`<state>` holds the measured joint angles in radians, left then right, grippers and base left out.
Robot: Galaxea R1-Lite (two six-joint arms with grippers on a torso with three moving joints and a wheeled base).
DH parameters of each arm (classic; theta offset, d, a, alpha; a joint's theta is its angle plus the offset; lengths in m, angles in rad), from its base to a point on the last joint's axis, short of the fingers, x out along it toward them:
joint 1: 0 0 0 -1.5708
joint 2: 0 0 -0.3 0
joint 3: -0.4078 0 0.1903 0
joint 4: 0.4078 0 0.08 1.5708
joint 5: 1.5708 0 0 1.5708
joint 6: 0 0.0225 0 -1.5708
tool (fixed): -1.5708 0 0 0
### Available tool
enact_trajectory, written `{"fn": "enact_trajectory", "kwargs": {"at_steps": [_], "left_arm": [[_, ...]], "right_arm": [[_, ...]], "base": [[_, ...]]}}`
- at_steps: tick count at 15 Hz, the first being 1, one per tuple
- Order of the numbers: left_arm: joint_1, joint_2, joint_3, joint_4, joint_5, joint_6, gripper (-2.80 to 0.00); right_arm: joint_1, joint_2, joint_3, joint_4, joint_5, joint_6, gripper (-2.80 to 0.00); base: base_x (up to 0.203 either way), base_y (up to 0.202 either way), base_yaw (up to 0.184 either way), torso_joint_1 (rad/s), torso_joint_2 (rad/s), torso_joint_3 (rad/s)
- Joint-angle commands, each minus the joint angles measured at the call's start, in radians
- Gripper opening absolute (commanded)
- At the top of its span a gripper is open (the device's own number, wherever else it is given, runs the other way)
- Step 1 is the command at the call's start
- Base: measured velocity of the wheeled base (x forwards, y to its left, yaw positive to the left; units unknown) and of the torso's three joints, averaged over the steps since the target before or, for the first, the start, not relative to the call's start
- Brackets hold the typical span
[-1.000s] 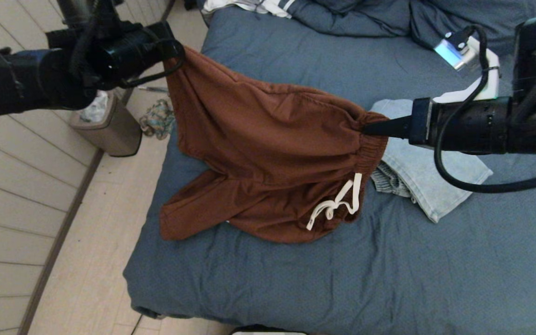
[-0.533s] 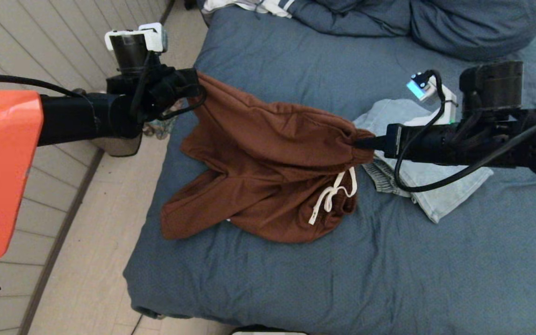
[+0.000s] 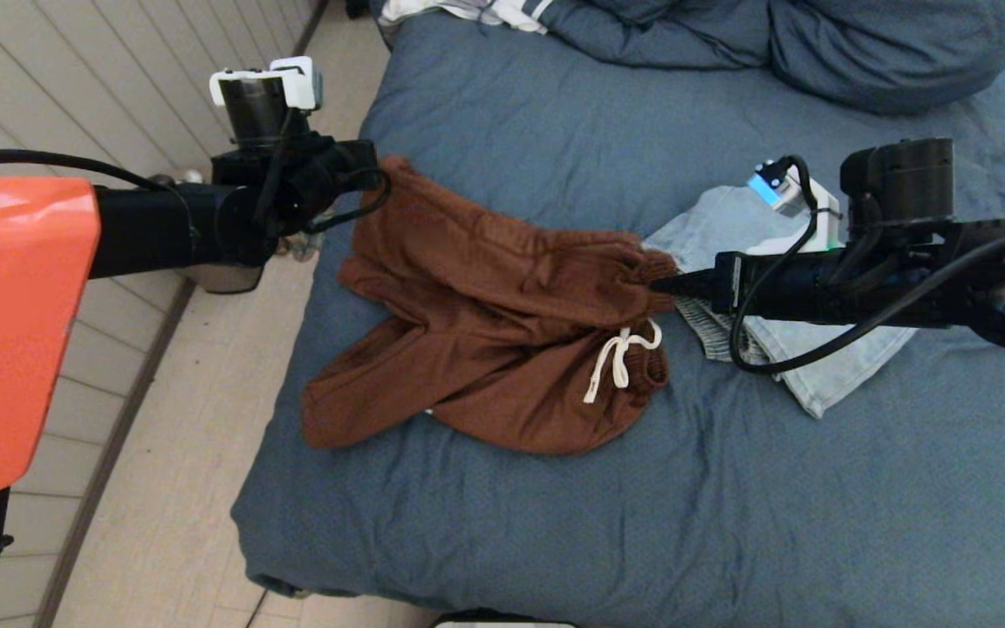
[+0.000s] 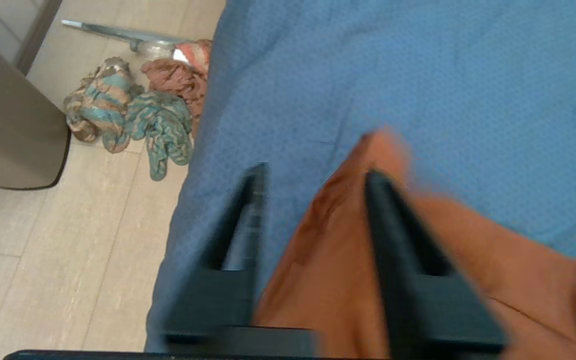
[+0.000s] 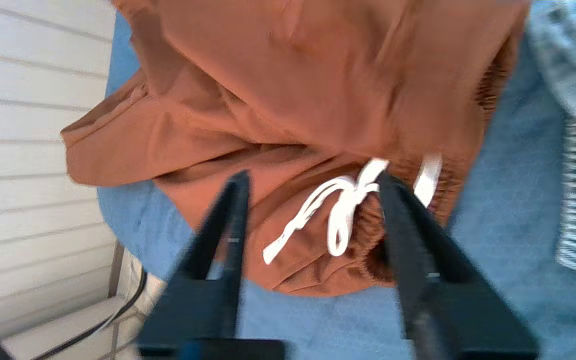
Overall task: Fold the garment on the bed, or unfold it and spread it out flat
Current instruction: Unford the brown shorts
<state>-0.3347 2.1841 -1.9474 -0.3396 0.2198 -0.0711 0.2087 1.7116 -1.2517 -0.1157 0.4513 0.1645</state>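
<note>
Rust-brown shorts with a white drawstring lie bunched on the slate-blue bed, legs pointing to its left edge. My left gripper hovers at the shorts' far left corner. In the left wrist view it is open, with a peak of brown cloth rising loose between its fingers. My right gripper is at the waistband's right end. In the right wrist view it is open above the shorts, and the drawstring shows between its fingers.
A light denim garment lies just right of the shorts, under the right arm. Blue pillows and bedding fill the bed's head. On the floor left of the bed stand a bin and crumpled rags.
Both arms came down and the stretched, lifted shorts sank onto the bed. Both grippers went from pinching the shorts, the left at a leg hem and the right at the waistband, to open, and the cloth now lies slack.
</note>
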Motion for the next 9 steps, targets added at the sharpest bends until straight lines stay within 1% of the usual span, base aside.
{"fn": "enact_trajectory", "kwargs": {"at_steps": [1,3,5,6,7,8,9], "left_arm": [[0.0,-0.015,0.001,-0.002,0.003,-0.001,0.0],[0.003,-0.039,0.002,-0.005,0.009,-0.002,0.0],[0.012,-0.065,0.008,-0.011,0.079,-0.016,0.0],[0.015,-0.085,0.039,-0.015,0.115,-0.044,0.0],[0.016,-0.106,0.1,-0.016,0.126,-0.069,0.0],[0.018,-0.143,0.195,-0.017,0.125,-0.085,-2.8],[0.019,-0.188,0.31,-0.017,0.111,-0.097,-2.8]], "right_arm": [[-0.014,-0.006,0.003,-0.007,0.002,0.001,0.0],[-0.028,-0.016,0.004,-0.01,0.004,0.003,0.0],[-0.033,-0.045,0.011,-0.01,0.006,0.011,0.0],[-0.034,-0.066,0.017,-0.008,0.006,0.014,0.0],[-0.034,-0.095,0.03,-0.006,0.005,0.018,-2.8],[-0.033,-0.125,0.058,-0.006,0.003,0.026,-2.8],[-0.033,-0.158,0.086,-0.004,0.003,0.033,-2.8]], "base": [[0.0,0.0,0.0,0.0,0.0,0.0],[0.0,0.0,0.0,0.0,0.0,0.0],[0.0,0.0,0.0,0.0,0.0,0.0],[0.0,0.0,0.0,0.0,0.0,0.0],[0.0,0.0,0.0,0.0,0.0,0.0],[0.0,0.0,0.0,0.0,0.0,0.0],[0.0,0.0,0.0,0.0,0.0,0.0]]}}
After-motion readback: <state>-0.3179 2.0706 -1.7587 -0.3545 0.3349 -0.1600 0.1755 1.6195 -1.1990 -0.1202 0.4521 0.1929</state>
